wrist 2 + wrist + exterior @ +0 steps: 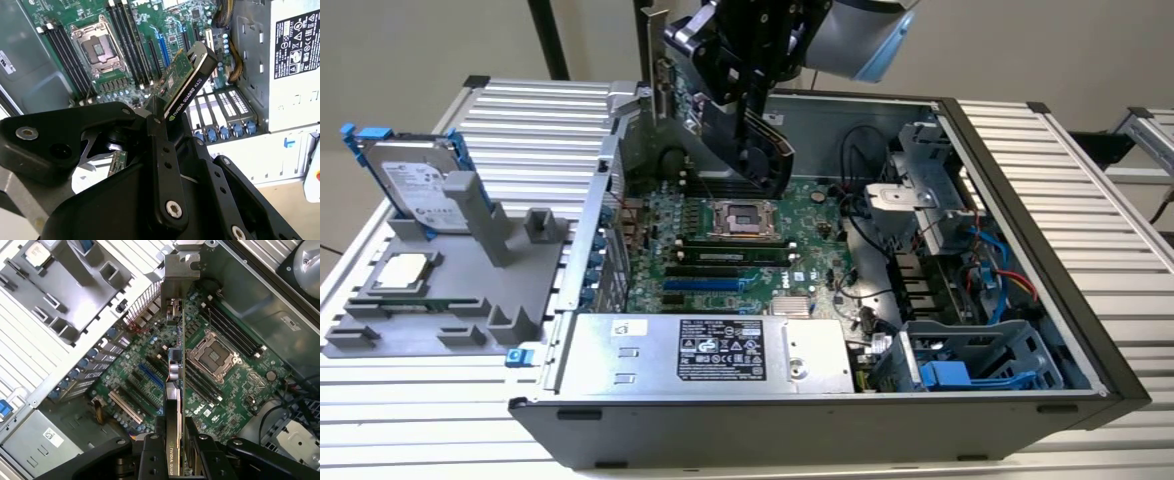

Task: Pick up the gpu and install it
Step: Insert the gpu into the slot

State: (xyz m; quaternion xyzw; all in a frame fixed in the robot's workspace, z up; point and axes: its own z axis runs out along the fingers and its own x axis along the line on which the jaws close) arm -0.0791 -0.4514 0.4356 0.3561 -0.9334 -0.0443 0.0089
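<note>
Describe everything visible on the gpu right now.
The gpu is a flat card: green circuit board, black cooler on one face, silver metal bracket at one end. The gripper is shut on it, holding it on edge above the motherboard inside the open case, not seated in a slot.
</note>
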